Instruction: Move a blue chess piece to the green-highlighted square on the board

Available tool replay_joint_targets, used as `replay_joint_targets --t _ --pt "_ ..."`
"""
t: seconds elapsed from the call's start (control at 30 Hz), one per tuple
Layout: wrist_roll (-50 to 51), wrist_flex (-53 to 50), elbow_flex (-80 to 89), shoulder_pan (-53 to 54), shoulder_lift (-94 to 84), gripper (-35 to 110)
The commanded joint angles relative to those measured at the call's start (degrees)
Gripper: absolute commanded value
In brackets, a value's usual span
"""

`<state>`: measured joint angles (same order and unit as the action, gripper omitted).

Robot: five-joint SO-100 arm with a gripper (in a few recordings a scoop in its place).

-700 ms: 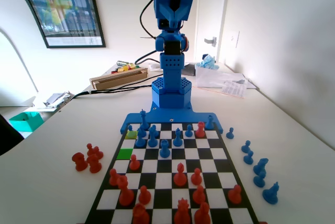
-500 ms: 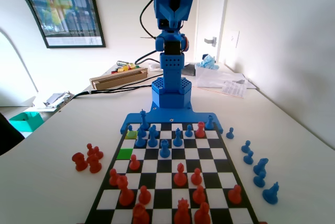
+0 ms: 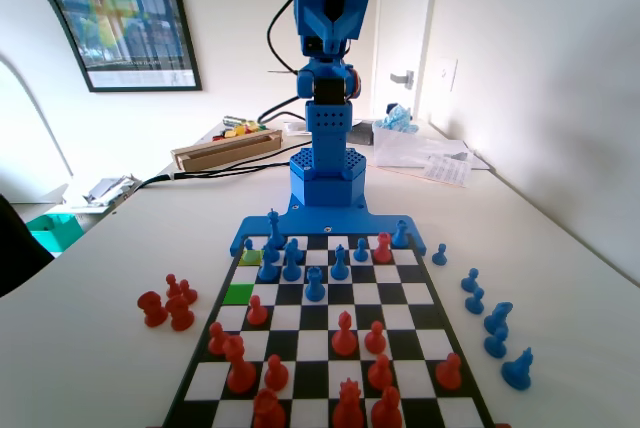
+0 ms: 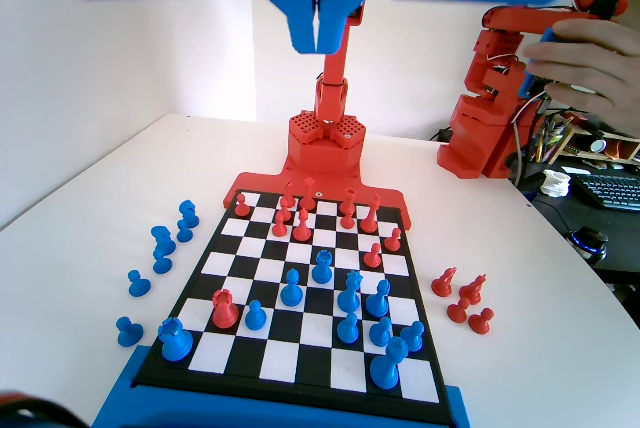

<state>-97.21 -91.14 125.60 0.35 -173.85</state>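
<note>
— So, where is the gripper (image 4: pixel 317 23)?

— Up high in the wrist view, at 12 o'clock. Its two jaws are pressed together with just a thin line between them. It has nothing in it.

— Is it near the board (image 4: pixel 301 248)?

— No. It hangs well above it. The board lies far under it, toward 6 o'clock.

— Where is the blue chess piece (image 3: pixel 249 245)?

— In the fixed view it sits on the pale yellow-green square (image 3: pixel 251 258). That is close to the blue arm's base (image 3: pixel 327 176), on the left edge of the board (image 3: pixel 418 293). In the wrist view I think it is the little pawn (image 4: pixel 412 335) near the bottom, at about 5 o'clock from the gripper and well apart from it.

— And the green-highlighted square (image 3: pixel 238 294)?

— It is on the same left edge in the fixed view. It lies at 6 o'clock from the pawn, a little way off. Nothing stands on it.

— What is around it?

— A red pawn (image 3: pixel 257 310) stands just beside it, at about 5 o'clock. Taller blue pieces (image 3: pixel 291 260) crowd near the little pawn, at its 4 o'clock. Some red pieces (image 3: pixel 167 303) sit off the board on the table (image 3: pixel 100 348), at 9 o'clock from the green square.
</note>
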Motion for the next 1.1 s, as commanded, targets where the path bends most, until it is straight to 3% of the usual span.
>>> replay_joint_targets --t 0.0,0.5,0.77,0.87,1.07 --pt "-0.7 1.05 -0.53 0.0 -1.05 2" --pt "-0.62 1.05 -0.53 0.35 -1.05 7" --pt "-0.7 0.97 -0.62 0.79 -1.05 1" --pt "-5.45 1.14 -1.14 1.05 -1.05 1" --pt "-2.37 1.58 -6.42 0.35 2.55 1"
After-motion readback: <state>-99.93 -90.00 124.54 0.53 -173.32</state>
